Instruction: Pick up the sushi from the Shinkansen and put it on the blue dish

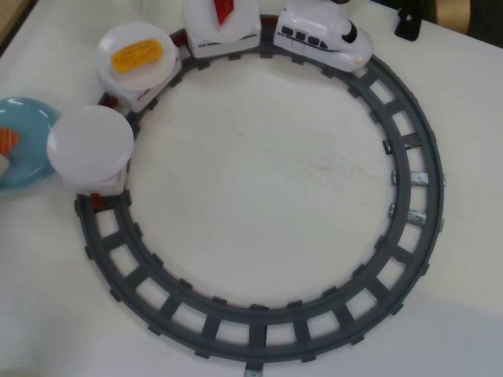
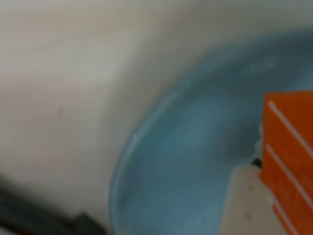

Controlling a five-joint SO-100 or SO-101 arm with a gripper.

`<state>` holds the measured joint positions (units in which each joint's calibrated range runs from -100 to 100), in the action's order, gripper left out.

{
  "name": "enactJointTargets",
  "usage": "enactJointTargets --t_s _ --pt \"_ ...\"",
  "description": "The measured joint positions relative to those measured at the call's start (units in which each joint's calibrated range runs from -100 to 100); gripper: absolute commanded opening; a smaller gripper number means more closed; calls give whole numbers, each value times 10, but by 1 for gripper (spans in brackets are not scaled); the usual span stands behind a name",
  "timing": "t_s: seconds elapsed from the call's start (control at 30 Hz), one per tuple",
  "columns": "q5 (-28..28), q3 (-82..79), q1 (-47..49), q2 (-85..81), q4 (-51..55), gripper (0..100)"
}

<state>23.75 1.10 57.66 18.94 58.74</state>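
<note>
sushi [image 1: 7, 140] lies on the dish [image 1: 31, 133] (overhead view) left of the train [image 1: 322, 33].

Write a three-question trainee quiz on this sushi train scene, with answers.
1. True or false: the sushi already sits on the blue dish.
2. Which plate on the Shinkansen is bare? A) the white plate nearest the blue dish B) the one with the yellow egg piece
3. Fill in: in the overhead view, the dark red piece rides the car right behind the ____.

Key: 1 true; 2 A; 3 locomotive.
</note>
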Motion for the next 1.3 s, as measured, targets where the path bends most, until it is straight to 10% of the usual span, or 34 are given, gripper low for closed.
enactJointTargets --t_s 0.73,1.1,1.3 --pt "-17 -65 6 0 -119 28" --pt "-9 2 -14 -36 -15 27" --pt "-35 -54 -6 -230 72 9"
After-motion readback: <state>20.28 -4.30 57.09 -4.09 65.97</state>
